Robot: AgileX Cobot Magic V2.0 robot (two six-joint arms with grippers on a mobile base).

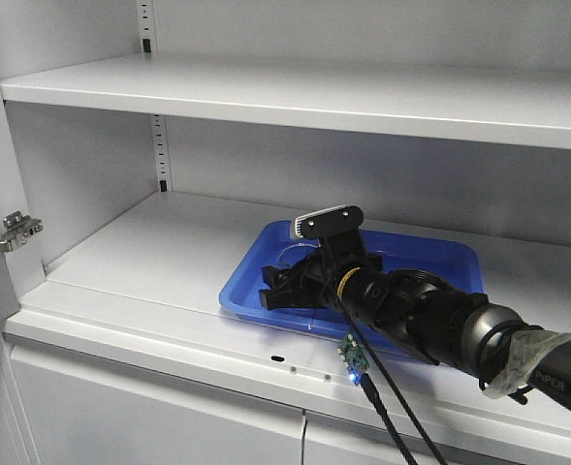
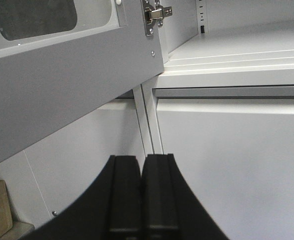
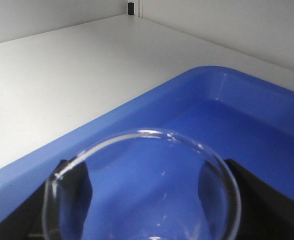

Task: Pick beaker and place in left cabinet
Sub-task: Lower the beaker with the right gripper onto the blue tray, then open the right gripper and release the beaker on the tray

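The right claw point(image 1: 287, 287) is stretched into the large pale grey metal cabinet point(image 1: 101, 145) and hangs low over a shallow blue plastic tray point(image 1: 440, 260), which sits on the cabinet's lower worktop point(image 1: 159, 257). A grey-and-black camera point(image 1: 329, 222) rides on top of that wrist.

In the right wrist view, the small clear glass beaker point(image 3: 147, 200) stands mouth-up between the claw's two black fingers point(image 3: 266, 205). One finger is against each side of its wall, so this claw is closed around the beaker. The beaker is inside the tray, toward its left end. I cannot tell whether its base touches the tray floor.

The left claw point(image 2: 142, 195) is outside the cabinet, in front of the closed lower panels and below the open door with its silver hinge point(image 2: 154, 15). Its black jaws are pressed flat together with nothing between them.
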